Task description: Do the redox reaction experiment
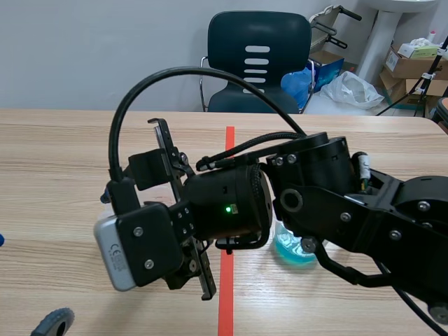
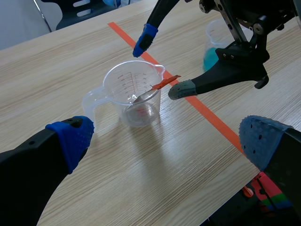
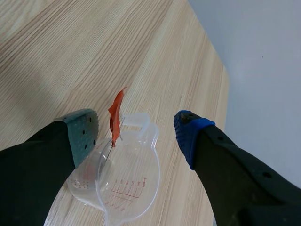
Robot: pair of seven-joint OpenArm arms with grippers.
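measuring cup (image 2: 134,101): clear plastic; round, with side handle and pour spout; printed scale marks on the wall; upright on the table (image 2: 141,179), just beside the tape line (image 2: 211,122)
strip (image 3: 115,117): thin orange-red sliver, slightly curled, on a fine metal stem; leans inside the measuring cup, top end poking out over the rim by the spout
right gripper (image 3: 136,127): half open above the measuring cup, clamping nothing; grey-green dotted pad (image 3: 84,129) just beside the strip, contact cannot tell
left gripper (image 2: 169,136): spread wide, holding nothing; measuring cup ahead of it; blue dotted pads (image 2: 75,136)
second cup (image 2: 211,49): clear, blue liquid in the bottom; across the tape line, under the right arm
table: pale wood grain, matte
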